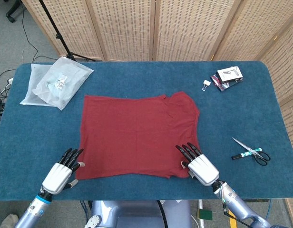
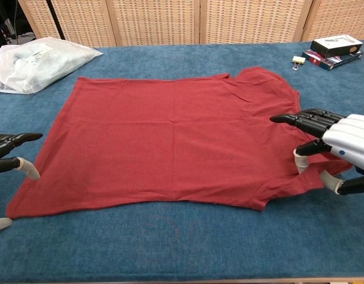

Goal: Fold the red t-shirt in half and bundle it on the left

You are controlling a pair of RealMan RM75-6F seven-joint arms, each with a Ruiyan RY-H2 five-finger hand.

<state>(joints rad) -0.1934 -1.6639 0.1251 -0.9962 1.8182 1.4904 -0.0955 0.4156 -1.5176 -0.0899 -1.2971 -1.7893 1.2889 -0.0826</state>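
The red t-shirt (image 1: 137, 135) lies spread flat on the blue table (image 1: 232, 114), roughly in the middle, and serves as the landmark here.

Beyond the shirt's far-left corner sits a clear plastic bag (image 1: 56, 85) with something pale inside; what it holds is too small to make out.

At the shirt's near-left corner is the left hand (image 1: 61, 172). Its dark fingers (image 1: 70, 156) are spread apart and stretched toward the cloth, the tips at or over the hem. In the chest view only the fingertips show at the frame's left edge, the rest of the hand cut off. Nothing is visibly held, though whether the tips touch the fabric is unclear.

At the shirt's near-right corner, the right hand (image 2: 338, 148) sits over the sleeve area with fingers extended and apart, and its pale lower tips pointing down onto the cloth. Sleeve fabric is pinched between its thumb and finger. Its forearm runs out of frame.

Past the shirt's far-right corner lie a small binder clip (image 1: 206, 84) and a pair of small boxes (image 1: 227, 77), the print unreadable. Well right of the shirt, scissors (image 1: 251, 153) rest on the table.
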